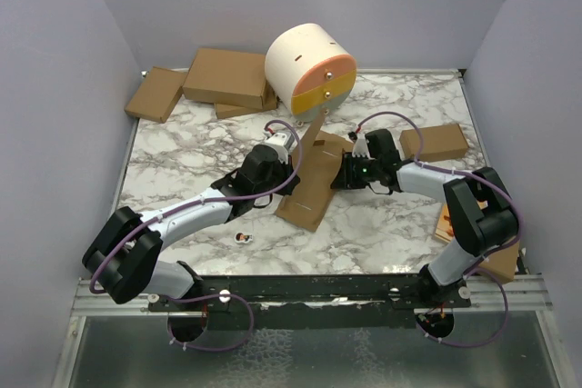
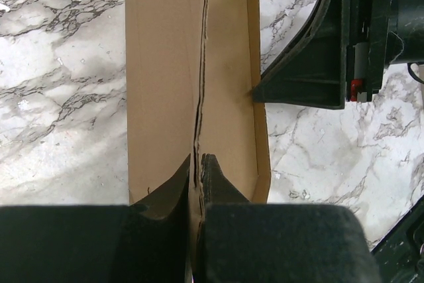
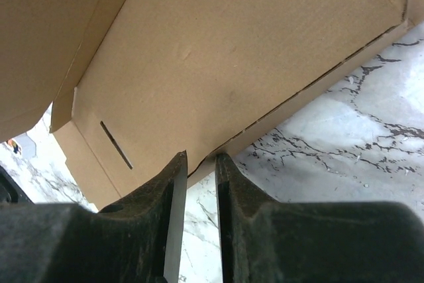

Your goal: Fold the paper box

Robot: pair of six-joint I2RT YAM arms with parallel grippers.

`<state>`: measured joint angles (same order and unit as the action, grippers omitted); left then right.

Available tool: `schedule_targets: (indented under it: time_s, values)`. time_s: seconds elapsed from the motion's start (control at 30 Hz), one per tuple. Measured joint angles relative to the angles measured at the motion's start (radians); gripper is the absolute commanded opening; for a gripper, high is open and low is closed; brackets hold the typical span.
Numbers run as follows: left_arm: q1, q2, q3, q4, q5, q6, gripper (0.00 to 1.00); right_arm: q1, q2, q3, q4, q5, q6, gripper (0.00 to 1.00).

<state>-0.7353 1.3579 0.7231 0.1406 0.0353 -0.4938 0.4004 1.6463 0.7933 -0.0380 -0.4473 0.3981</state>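
Observation:
The paper box (image 1: 307,186) is a brown cardboard mailer, half folded, in the middle of the marble table. One panel stands upright, with a low side wall beside it (image 2: 255,64). My left gripper (image 2: 197,164) is shut on the upright panel's near edge, which is pinched between the fingers; it reaches in from the left (image 1: 291,147). My right gripper (image 3: 201,158) is on the box's right side (image 1: 344,173). Its jaws stand slightly apart, with the box's lower edge (image 3: 218,51) just at the fingertips and marble showing through the gap.
A round cream, orange and yellow container (image 1: 309,68) stands behind the box. Brown cartons lie at the back left (image 1: 227,77) and another lies at the right (image 1: 435,142). A small sticker (image 1: 242,239) lies near the front. An orange object (image 1: 446,223) sits by the right arm.

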Motion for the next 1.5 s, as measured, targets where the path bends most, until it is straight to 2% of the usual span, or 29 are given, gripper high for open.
schedule_targets:
  time_s: [0.17,0.43,0.63,0.77,0.97,1.23,1.4,1.5]
  values:
    - [0.001,-0.009,0.000,-0.015,-0.001,0.022,0.00,0.000,-0.019,0.004,-0.021,-0.026,-0.031,0.52]
    - [0.082,-0.084,0.000,-0.065,0.057,0.101,0.00,-0.087,-0.247,0.007,-0.051,-0.211,-0.156,0.60]
    - [0.154,-0.088,0.009,-0.093,0.208,0.221,0.00,-0.188,-0.267,0.065,-0.087,-0.344,-0.278,0.67]
    - [0.207,-0.088,0.035,-0.123,0.305,0.294,0.00,-0.207,-0.291,0.097,-0.138,-0.427,-0.380,0.78]
    - [0.242,-0.074,0.127,-0.191,0.448,0.471,0.00,-0.214,-0.305,0.192,-0.181,-0.604,-0.641,0.92]
    - [0.270,-0.024,0.252,-0.311,0.546,0.676,0.00,-0.257,-0.256,0.311,-0.147,-0.642,-0.896,0.90]
    - [0.296,0.002,0.284,-0.373,0.597,0.772,0.00,-0.355,-0.211,0.339,-0.146,-0.735,-0.936,0.86]
    - [0.298,0.032,0.320,-0.409,0.624,0.818,0.00,-0.362,-0.180,0.346,-0.139,-0.782,-0.938,0.84]
